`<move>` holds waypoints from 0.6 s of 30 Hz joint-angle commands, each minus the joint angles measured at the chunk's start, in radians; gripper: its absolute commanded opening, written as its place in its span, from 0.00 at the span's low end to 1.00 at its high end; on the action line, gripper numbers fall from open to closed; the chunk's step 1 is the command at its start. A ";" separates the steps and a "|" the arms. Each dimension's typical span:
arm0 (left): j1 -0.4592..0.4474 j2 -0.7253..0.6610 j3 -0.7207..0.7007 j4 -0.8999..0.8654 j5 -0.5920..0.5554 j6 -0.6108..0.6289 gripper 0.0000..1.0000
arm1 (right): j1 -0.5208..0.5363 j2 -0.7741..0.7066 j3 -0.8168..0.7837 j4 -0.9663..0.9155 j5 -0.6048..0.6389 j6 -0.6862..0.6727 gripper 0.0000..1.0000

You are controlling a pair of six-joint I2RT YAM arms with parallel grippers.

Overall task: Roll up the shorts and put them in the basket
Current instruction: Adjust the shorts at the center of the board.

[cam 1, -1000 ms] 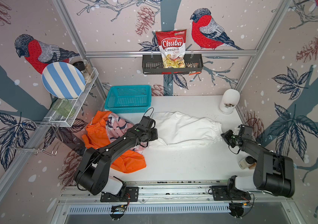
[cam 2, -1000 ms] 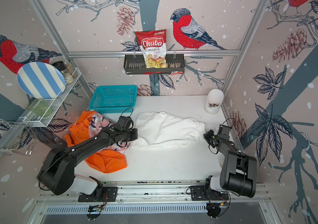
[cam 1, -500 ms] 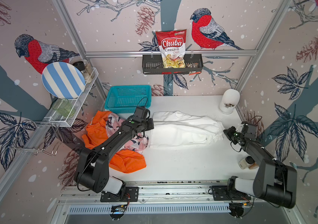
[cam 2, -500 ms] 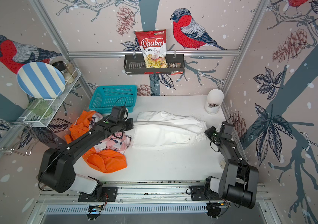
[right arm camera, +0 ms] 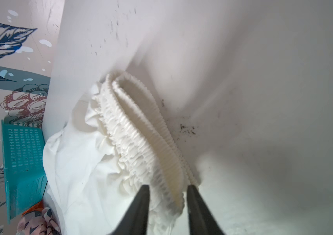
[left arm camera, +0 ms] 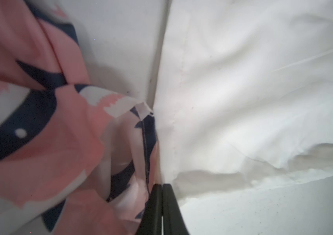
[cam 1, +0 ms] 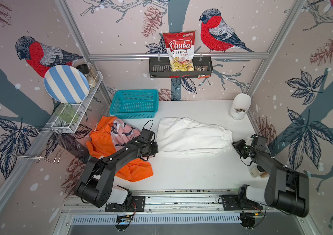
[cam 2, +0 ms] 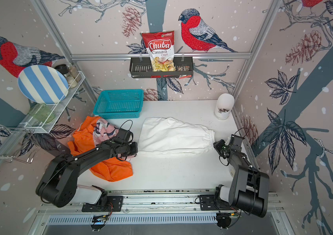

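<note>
White shorts (cam 1: pixel 192 136): you now have them lying doubled over on the tabletop (cam 1: pixel 192 179) between the two arms, leg hems toward the left arm. Half a second ago they were lifted and drawn toward the back wall; now they are down again and smoother.
Waistband (right arm camera: pixel 141 130): it points at the right arm and shows as two gathered layers stacked together, so the fold has held.
Meaning for the task: the fold-and-flatten step looks finished to me. No turn of a roll shows in the cloth yet.
Right hand (right arm camera: pixel 167 186): its fingers have parted and straddle the near end of the waistband without squeezing it. The arm sits low by the right wall, wrist turned toward the cloth.
Left hand (left arm camera: pixel 162 185): the fingers are almost together, with only a slit between them, at the near hem corner. The view is close and blurred, so you cannot be sure whether any hem is pinched. The arm stretches low across the heap.
Other pairs: the pink shark-print pair (cam 1: pixel 122 132) and the orange pair (cam 1: pixel 135 172) lie bunched beside the white hem, both unrolled.
</note>
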 commanded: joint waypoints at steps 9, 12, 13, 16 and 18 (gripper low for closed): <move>-0.166 0.029 0.285 -0.139 -0.161 0.021 0.22 | 0.496 -0.027 0.270 -0.166 0.176 -0.004 0.45; -0.181 0.116 0.282 -0.076 -0.118 0.016 0.20 | 0.619 0.112 0.297 -0.140 0.140 0.005 0.40; -0.182 0.151 0.276 -0.055 -0.105 0.017 0.19 | 0.653 0.147 0.290 -0.115 0.131 0.016 0.40; -0.181 0.254 0.267 -0.021 -0.090 0.038 0.17 | 0.727 0.244 0.263 -0.054 0.117 0.040 0.38; -0.182 0.303 0.255 0.006 -0.078 0.045 0.16 | 0.751 0.295 0.231 -0.022 0.112 0.054 0.37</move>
